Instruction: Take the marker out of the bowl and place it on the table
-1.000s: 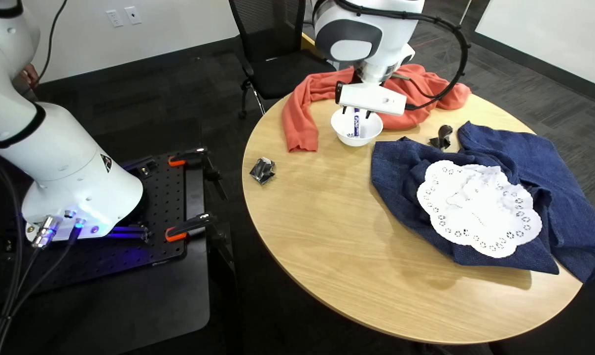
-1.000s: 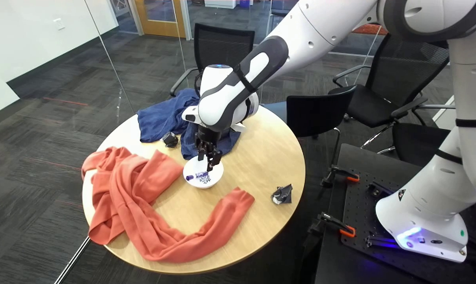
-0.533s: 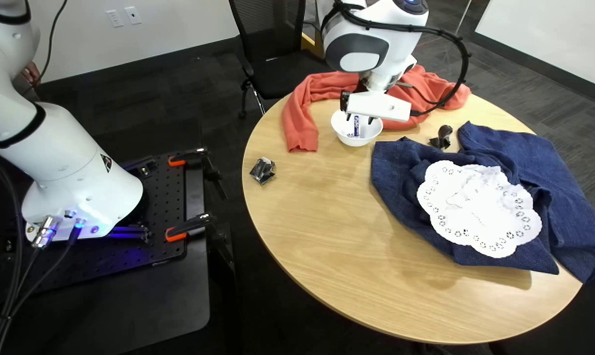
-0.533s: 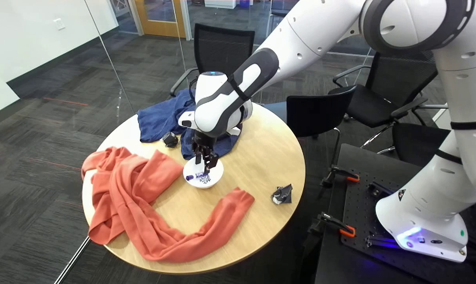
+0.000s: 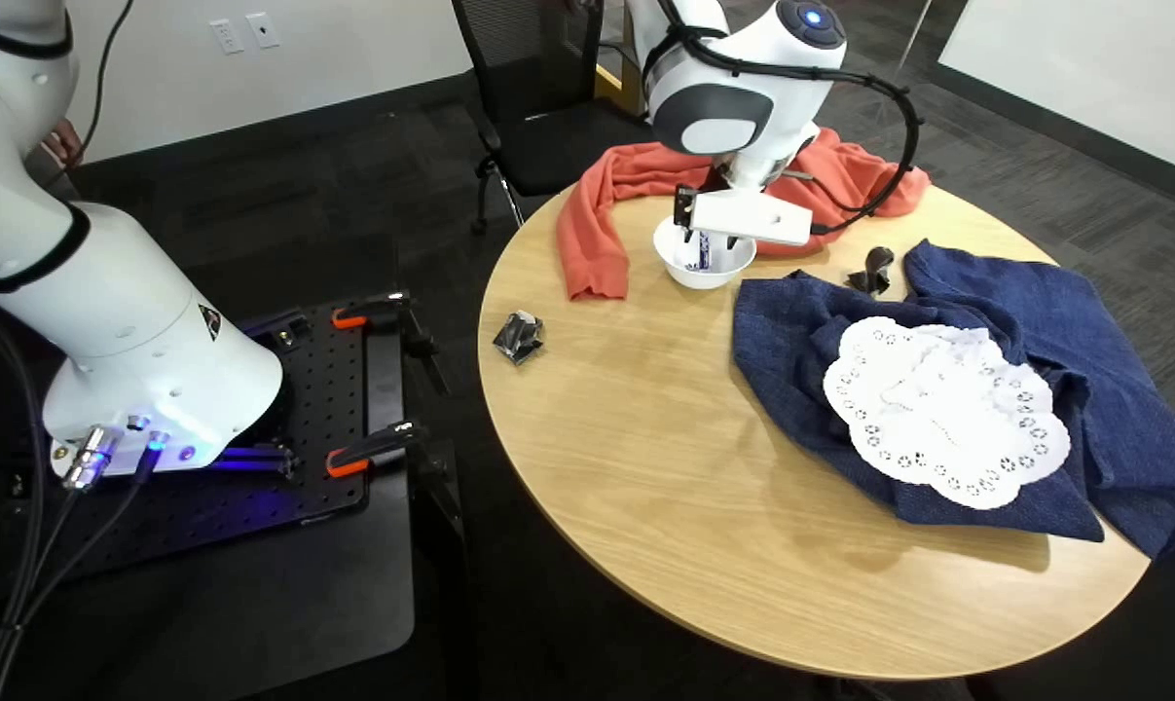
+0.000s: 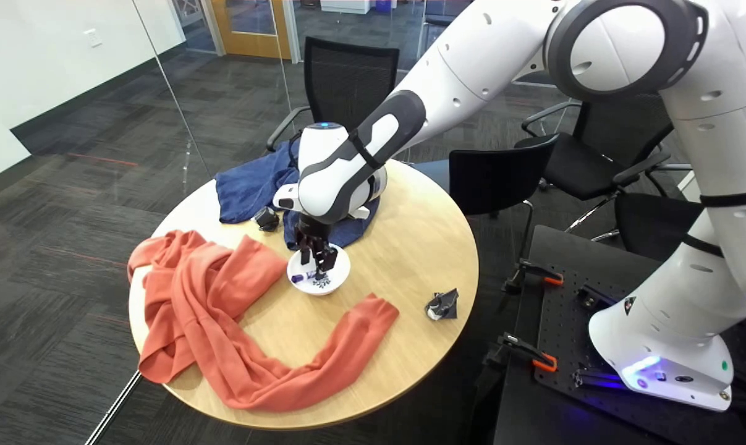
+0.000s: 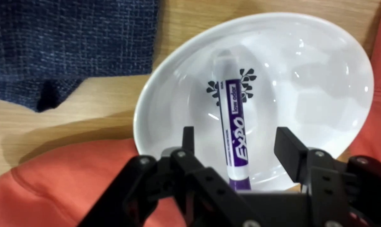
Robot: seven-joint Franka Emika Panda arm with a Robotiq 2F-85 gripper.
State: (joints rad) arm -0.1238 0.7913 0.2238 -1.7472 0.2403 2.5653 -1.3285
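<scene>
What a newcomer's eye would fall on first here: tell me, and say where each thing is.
Probably the bright orange-red cloth sprawled on the round table in both exterior views. Then the white lace doily lying on the dark blue cloth in an exterior view. In the wrist view, the purple-labelled marker stands out in the white bowl, the gripper open over it.

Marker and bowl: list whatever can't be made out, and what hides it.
Wrist view: marker, cap end hidden by the black bar below the fingers.
Wrist view: bowl, lower rim partly behind the fingers.
In an exterior view: marker's upper end, behind the white box.
In both exterior views: marker's fine print, too small.
</scene>
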